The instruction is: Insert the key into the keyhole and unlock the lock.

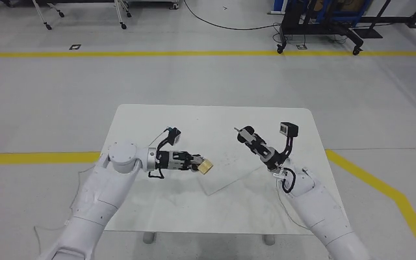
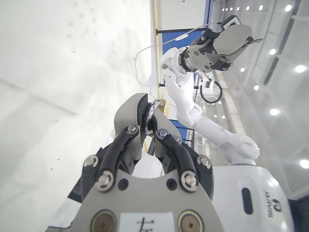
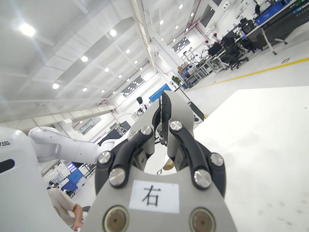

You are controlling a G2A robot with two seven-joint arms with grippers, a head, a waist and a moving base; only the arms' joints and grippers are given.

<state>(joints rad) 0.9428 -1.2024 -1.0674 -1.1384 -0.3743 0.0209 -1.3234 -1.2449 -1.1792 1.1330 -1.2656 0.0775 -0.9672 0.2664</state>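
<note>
Padlock (image 1: 205,167) clenched in the left tool (image 1: 195,162) above the bench (image 1: 195,123) faces the right tool (image 1: 242,133), likely so its pinched key (image 2: 256,41) can enter.

Top view overhead — wrist views close, sharing table (image 1: 214,123).

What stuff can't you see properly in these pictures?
1. Keyhole: in the top view the lock is too small; in the left wrist view fingers of the left hand cover most of its brass body.
2. Key: in the left wrist view, just a thin sliver poking from the right hand, too small for detail.
3. Shackle: the left hand's pads hide part of it, so locked or open, I can't tell.
</note>
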